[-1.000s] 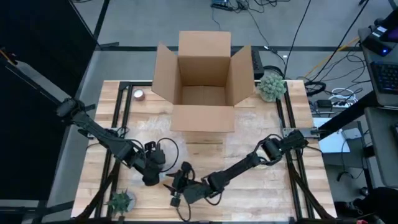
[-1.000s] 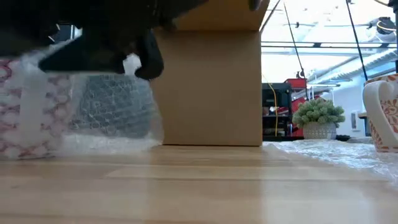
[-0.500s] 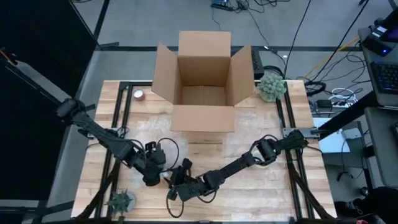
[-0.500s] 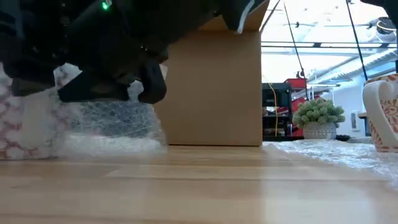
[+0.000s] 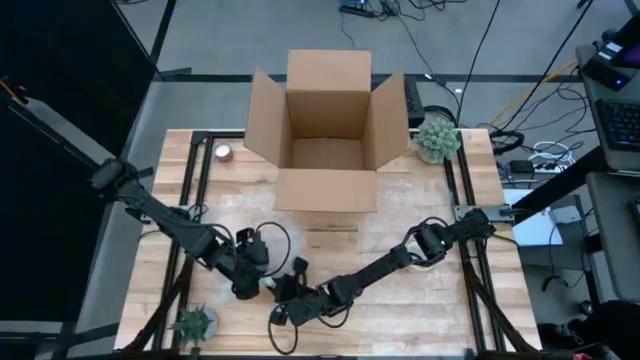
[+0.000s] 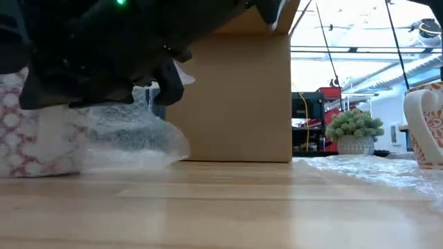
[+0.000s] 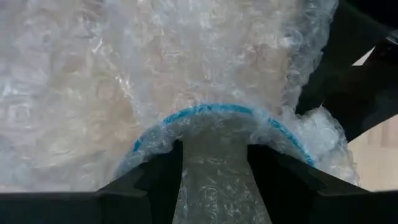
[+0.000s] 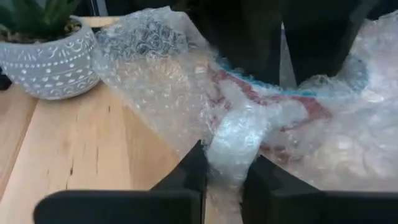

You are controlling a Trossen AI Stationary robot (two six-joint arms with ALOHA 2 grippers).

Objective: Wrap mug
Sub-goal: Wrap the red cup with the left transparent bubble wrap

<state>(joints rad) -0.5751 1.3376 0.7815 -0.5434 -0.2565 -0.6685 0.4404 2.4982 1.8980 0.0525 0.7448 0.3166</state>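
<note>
The mug point(image 6: 24, 131), white with a red pattern and a blue rim point(image 7: 211, 110), stands near the table's front left, covered in clear bubble wrap point(image 6: 131, 135). My left gripper point(image 5: 248, 280) comes down onto the covered rim and is shut on wrap there. Just to the mug's near right, my right gripper point(image 5: 283, 306) is shut on a bunched piece of the same wrap point(image 8: 231, 144). In the right wrist view the mug point(image 8: 283, 106) shows through the wrap, with the left fingers point(image 8: 249, 43) above it. My left gripper holds a thick strip of bubble wrap point(image 7: 214, 168) between its two fingers, right at the mug's blue rim. It comes from above, slanting in from the table's left. I cannot tell whether the mug's wall is also between the fingers. My right gripper pinches a gathered bunch of bubble wrap point(image 8: 229, 152) between its two fingers, several layers, beside the mug's lower part. The fingers come in low from the table's right. The wrap runs from them up over the mug, whose base is on the table.
An open cardboard box point(image 5: 328, 135) stands at the table's far middle. A small potted plant point(image 8: 50, 56) sits at the front left, another plant point(image 5: 436, 138) at the far right. A second mug point(image 6: 426, 128) rests on a bubble wrap sheet point(image 6: 367, 169).
My right gripper has moved toward the table's left edge, up to the mug, with the wrap held. The wrap beside the mug, which stood tall, has sunk and bunched against it.
</note>
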